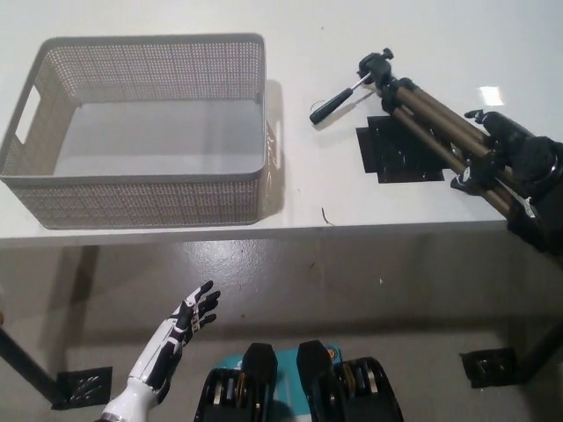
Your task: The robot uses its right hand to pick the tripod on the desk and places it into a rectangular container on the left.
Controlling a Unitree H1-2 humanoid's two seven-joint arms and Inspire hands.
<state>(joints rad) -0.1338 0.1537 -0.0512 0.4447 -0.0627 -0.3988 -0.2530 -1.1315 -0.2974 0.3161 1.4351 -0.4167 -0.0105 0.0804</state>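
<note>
Grasping the folded tripod (420, 107) by the lower end of its bronze legs, the black right hand (510, 163) sits at the desk's (176, 18) right side, fingers wrapped around the legs. The tripod lies right of the grey mesh container (141, 198), well apart from it, its head and black pan handle pointing toward the container. A black square mat (396, 156) lies beneath the legs. Below the container, off the desk, the white left hand (180, 330) hangs idle, fingers spread and holding nothing.
</note>
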